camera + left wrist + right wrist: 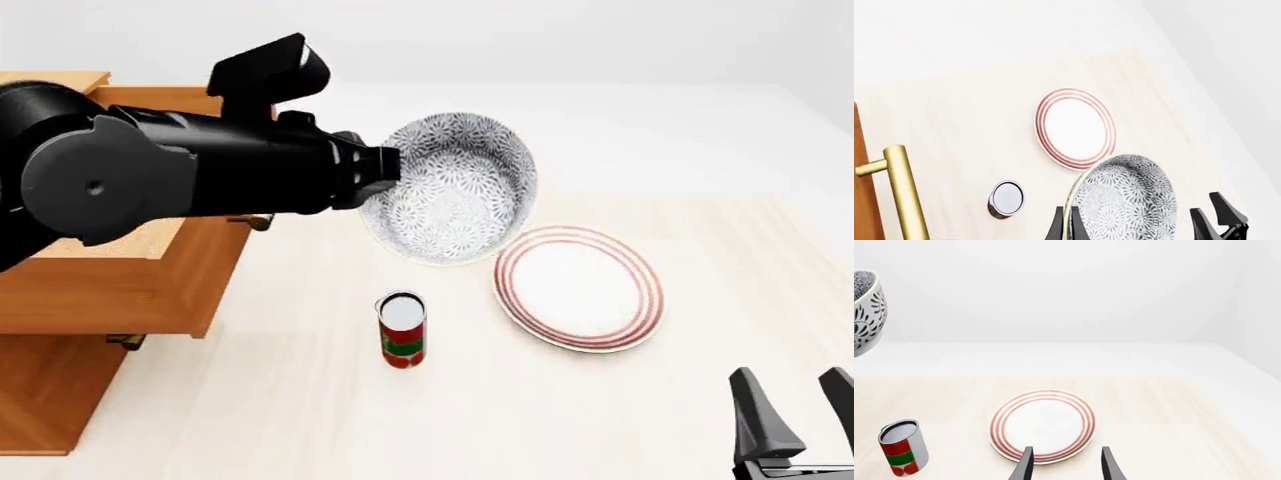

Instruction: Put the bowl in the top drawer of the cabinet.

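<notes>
In the front view the left end effector [380, 172] sits at upper centre of the frame, at the tip of a bulky black arm reaching in from the left edge. It is clamped on the rim of the bowl [454, 190], which hangs in the air tipped on its side, its patterned inside facing the camera. The bowl is directly to the right of the end effector, touching it at the rim, and it is above the worktop [400, 420] rather than resting on it. In the left wrist view one finger [1057, 227] lies against the bowl's edge at the lower middle of the frame, with the bowl filling the space just beside it.

The top drawer [127, 270] stands pulled out at the left of the front view, below the arm and left of the bowl, with the cabinet [47, 400] beneath it in the lower left corner. Its brass handle [904, 192] shows at the lower left of the left wrist view.

On the worktop, a plate [578, 287] with red rings lies right of centre, just below and right of the bowl. A can [402, 329] stands upright near centre, below the bowl.

The right end effector [797, 425] is in the lower right corner, its fingers parted and holding nothing, well apart from the bowl.
</notes>
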